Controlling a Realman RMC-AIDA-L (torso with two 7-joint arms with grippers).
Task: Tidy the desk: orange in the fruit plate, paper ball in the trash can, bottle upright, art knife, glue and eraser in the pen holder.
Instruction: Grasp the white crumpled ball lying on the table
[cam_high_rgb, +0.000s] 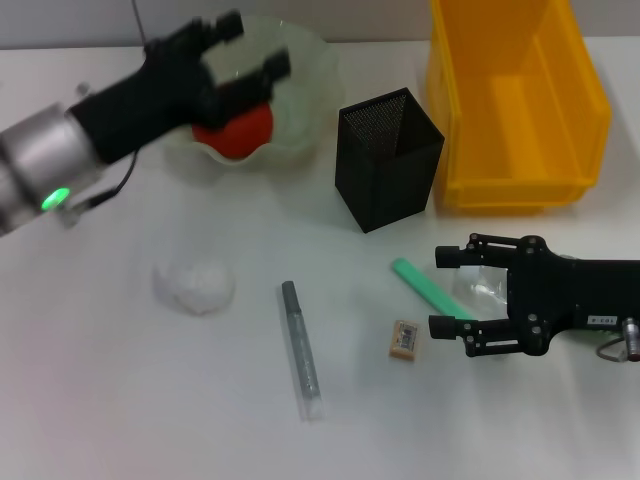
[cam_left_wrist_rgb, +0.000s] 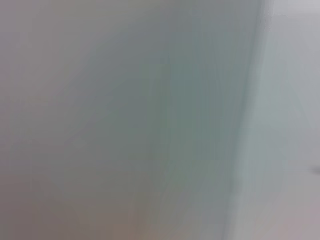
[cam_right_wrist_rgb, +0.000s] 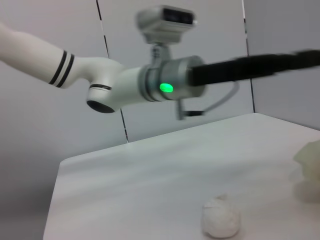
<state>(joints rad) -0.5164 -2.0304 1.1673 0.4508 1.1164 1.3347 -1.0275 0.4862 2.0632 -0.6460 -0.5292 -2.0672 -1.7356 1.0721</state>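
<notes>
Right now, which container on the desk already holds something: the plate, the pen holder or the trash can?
The fruit plate: the orange sits in it under the left gripper. The pen holder and trash can show nothing inside.

A robot test bench set up as a mock office desk

The plain white desk (cam_high_rgb: 100, 400) carried office oddments: a black mesh pen holder (cam_high_rgb: 388, 158), a yellow trash can (cam_high_rgb: 515, 100), an eraser (cam_high_rgb: 404, 338); bare grey panelled walls (cam_right_wrist_rgb: 50, 115) stood behind it; a white robot arm (cam_right_wrist_rgb: 100, 80) with a green status light reached across.
</notes>
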